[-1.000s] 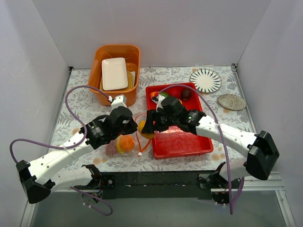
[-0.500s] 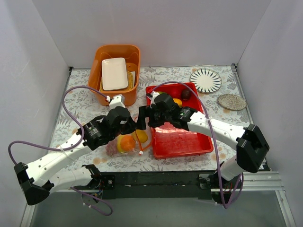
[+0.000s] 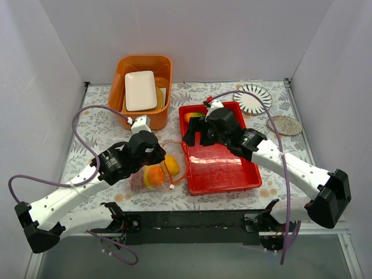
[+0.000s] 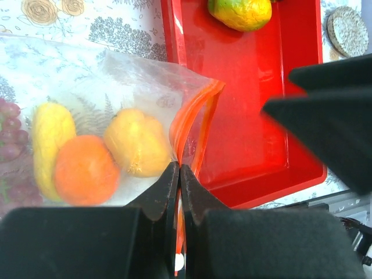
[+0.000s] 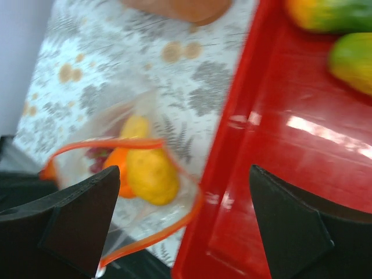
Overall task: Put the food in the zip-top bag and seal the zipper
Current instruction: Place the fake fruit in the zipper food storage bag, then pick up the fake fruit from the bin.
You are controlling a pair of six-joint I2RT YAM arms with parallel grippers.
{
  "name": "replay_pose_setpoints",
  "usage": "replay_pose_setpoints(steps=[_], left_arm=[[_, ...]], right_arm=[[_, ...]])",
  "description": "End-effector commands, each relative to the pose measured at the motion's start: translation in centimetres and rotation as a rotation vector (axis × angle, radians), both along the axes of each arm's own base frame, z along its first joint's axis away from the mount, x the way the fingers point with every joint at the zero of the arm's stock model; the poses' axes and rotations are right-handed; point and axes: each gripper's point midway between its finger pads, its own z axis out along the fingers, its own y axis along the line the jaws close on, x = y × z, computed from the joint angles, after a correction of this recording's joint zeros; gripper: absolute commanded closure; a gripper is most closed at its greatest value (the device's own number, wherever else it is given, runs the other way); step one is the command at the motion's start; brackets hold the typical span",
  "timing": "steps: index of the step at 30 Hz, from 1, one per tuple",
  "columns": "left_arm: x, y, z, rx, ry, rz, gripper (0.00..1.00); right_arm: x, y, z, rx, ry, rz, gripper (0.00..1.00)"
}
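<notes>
- Looking down from the top camera, you see the zip-top bag [image 3: 150, 176] lying on the floral table cover [image 3: 99, 128], just left of the red tray [image 3: 224, 171], with its mouth turned toward the tray.
- The zipper [image 4: 195, 125] stands open as an orange-red loop. In the left wrist view its far end overlaps the tray's left rim, and the small white end [image 4: 176, 263] shows below the jaws.
- Your left gripper [image 4: 179, 174] has its jaws pinched fully together on the zipper strip at the near corner of the mouth, so that side of the bag is held.
- Your right gripper [image 5: 183, 174] has its fingers [image 5: 81, 215] spread wide with nothing between them. It hangs over the tray's left edge, apart from the bag.
- Inside the bag lie an orange [image 4: 84, 168], a yellow piece [image 4: 138, 142] beside it, a second yellow piece [image 4: 49, 142] and the dark red grape bunch [image 4: 11, 145] at the closed end.
- One mango [image 4: 241, 11] rests at the far end of the tray. The right wrist view shows a second one [image 5: 354, 61] just beside it.
- At the back of the table stand an orange bin [image 3: 119, 87] holding a white plate [image 3: 140, 90], a striped plate [image 3: 253, 99] and a speckled coaster [image 3: 285, 125].
</notes>
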Motion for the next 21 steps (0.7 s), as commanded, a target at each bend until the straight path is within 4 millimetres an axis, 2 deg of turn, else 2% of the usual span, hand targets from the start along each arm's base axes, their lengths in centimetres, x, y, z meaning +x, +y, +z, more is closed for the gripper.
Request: replay_pose_setpoints(steps=[1, 2, 4, 8, 10, 11, 16, 20, 21], left_arm=[[0.2, 1.3, 3.9, -0.072, -0.077, 0.055, 1.00], [0.1, 1.6, 4.3, -0.082, -0.083, 0.067, 1.00], [0.3, 2.5, 5.2, -0.097, -0.120, 0.107, 1.00], [0.4, 4.4, 3.2, 0.000, -0.101, 0.167, 1.00], [0.2, 4.2, 2.4, 0.018, -0.069, 0.156, 1.00], [0.0, 3.7, 1.8, 0.016, -0.051, 0.136, 1.00], [-0.3, 2.6, 0.9, -0.028, -0.043, 0.092, 1.00], [-0.3, 1.4, 0.2, -0.036, -0.026, 0.053, 1.00], [-0.2, 1.3, 0.1, -0.027, -0.021, 0.046, 1.00]], right_arm=[[4.3, -6.6, -3.0, -0.169, 0.029, -0.193, 0.02], [4.8, -7.3, -4.0, -0.198, 0.059, -0.202, 0.02], [6.1, -8.5, -4.2, -0.195, 0.089, -0.221, 0.02], [7.8, -9.4, -5.6, -0.195, 0.105, -0.226, 0.02], [8.9, -10.3, -6.3, -0.212, 0.121, -0.260, 0.02], [9.4, -10.6, -7.5, -0.234, 0.145, -0.275, 0.02], [12.9, -12.8, -9.4, -0.231, 0.216, -0.418, 0.02], [15.4, -12.5, -10.5, -0.190, 0.254, -0.453, 0.02], [16.1, -12.2, -10.2, -0.165, 0.250, -0.456, 0.02]])
